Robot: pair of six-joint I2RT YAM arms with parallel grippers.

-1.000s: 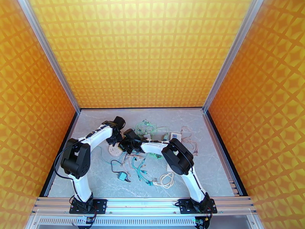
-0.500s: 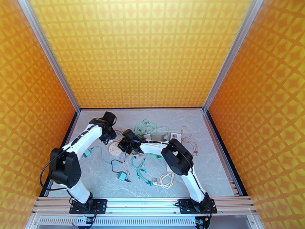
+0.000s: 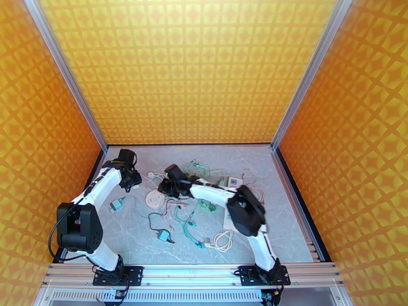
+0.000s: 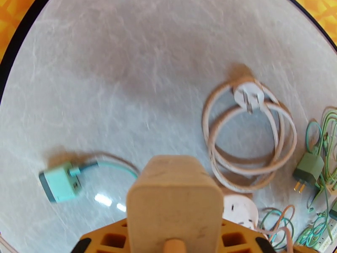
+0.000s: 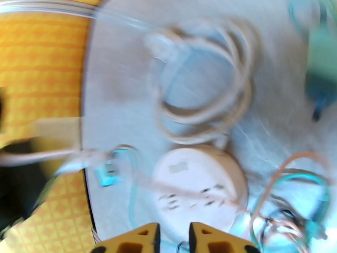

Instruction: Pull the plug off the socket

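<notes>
- The teal plug (image 3: 117, 204) lies on the grey marbled table (image 3: 285, 225), left of the round white socket (image 3: 154, 199) and clear of it, with its teal cord trailing right.
- From the left wrist, the same plug (image 4: 61, 186) sits at the left with a short teal lead, and the socket (image 4: 240, 209) peeks out at the lower right, partly behind the tan plug in the gripper.
- The left gripper (image 3: 131, 179) hangs at the far left of the table, beyond the teal plug and apart from it.
- In its own wrist view the left gripper (image 4: 175, 199) shows two orange fingers, with a tan plug held between them.
- The right gripper (image 3: 166, 185) is just beyond the socket's far right edge.
- In the blurred right wrist view, the right gripper (image 5: 175, 239) shows two orange tips a narrow gap apart, gripping nothing that I can make out.
- The socket (image 5: 200, 188) lies directly ahead of those tips, slots facing up, with the plug (image 5: 105, 173) further to its left.
- A white cord coil (image 3: 152, 179) lies just beyond the socket, and its plug head (image 4: 248, 93) rests on the far side of the loops.
- An olive-green adaptor (image 4: 309, 169) lies to the right of the coil among thin green and orange wires.
</notes>
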